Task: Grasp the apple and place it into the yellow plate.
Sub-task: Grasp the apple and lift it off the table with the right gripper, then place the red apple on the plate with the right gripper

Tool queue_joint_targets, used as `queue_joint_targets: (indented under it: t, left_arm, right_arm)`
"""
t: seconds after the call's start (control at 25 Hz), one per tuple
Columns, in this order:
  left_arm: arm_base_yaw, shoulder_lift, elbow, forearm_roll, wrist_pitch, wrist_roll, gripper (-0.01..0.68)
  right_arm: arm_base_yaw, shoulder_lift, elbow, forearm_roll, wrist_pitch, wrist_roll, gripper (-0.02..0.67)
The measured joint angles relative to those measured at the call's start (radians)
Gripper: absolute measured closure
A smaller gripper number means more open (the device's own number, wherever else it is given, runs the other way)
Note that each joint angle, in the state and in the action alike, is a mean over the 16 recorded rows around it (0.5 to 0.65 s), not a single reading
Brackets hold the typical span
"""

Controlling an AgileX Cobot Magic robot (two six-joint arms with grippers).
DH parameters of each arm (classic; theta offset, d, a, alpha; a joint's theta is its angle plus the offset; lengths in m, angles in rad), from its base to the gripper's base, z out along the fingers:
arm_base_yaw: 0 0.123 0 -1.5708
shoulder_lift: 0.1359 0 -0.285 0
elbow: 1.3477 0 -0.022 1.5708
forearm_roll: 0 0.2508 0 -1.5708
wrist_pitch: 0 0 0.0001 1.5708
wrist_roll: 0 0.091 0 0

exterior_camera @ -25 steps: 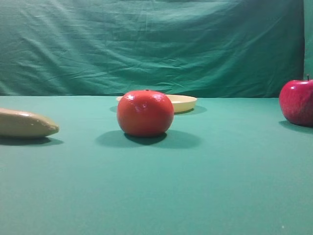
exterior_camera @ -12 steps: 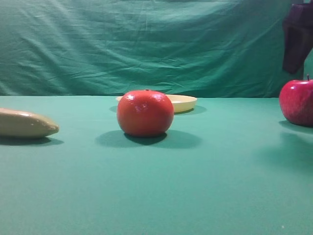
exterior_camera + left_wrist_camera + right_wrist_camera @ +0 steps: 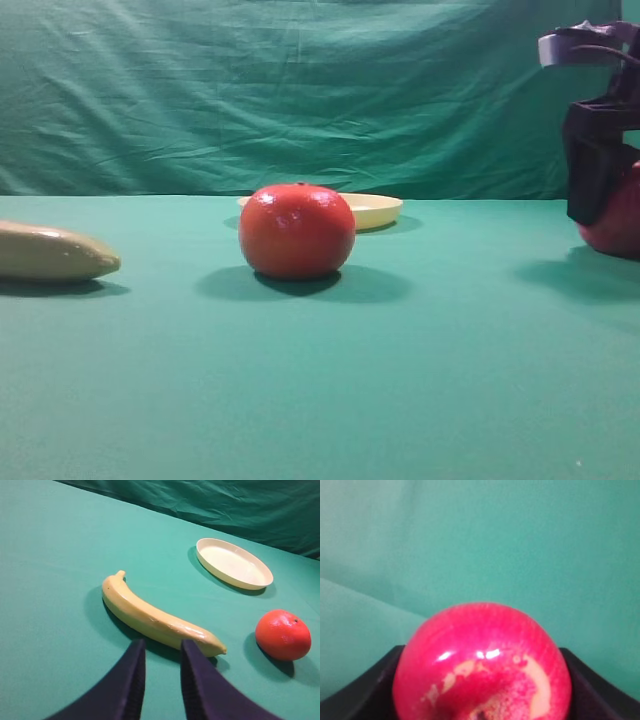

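Two dark fingers of the right claw (image 3: 482, 690) are standing apart on either side of the apple (image 3: 482, 662), which is sitting on the green bench (image 3: 320, 380) at the far right, well apart from the yellow plate (image 3: 378, 210). Whether they are touching its skin cannot be told; the glossy, round fruit may be slipping or rolling away if they are closing off-centre. Idle, the left claw (image 3: 162, 680) is hovering near the banana (image 3: 155, 617), slightly parted and empty.

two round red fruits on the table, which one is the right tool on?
The apple, glossy deep red, sits between the right tool's fingers at the table's right edge. The orange-red fruit stands alone mid-table, before the yellow plate.
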Motion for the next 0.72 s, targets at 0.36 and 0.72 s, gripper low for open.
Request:
queue_joint_targets:
  t: [0.36, 0.72]
  left_arm:
    - [0.0, 0.0, 0.0, 0.0, 0.0, 0.0, 0.516]
    - [0.0, 0.0, 0.0, 0.0, 0.0, 0.0, 0.516]
  right_arm:
    - [0.115, 0.025, -0.229, -0.002, 0.077, -0.001, 0.14]
    - [0.263, 0.167, -0.468, -0.002, 0.058, -0.003, 0.14]
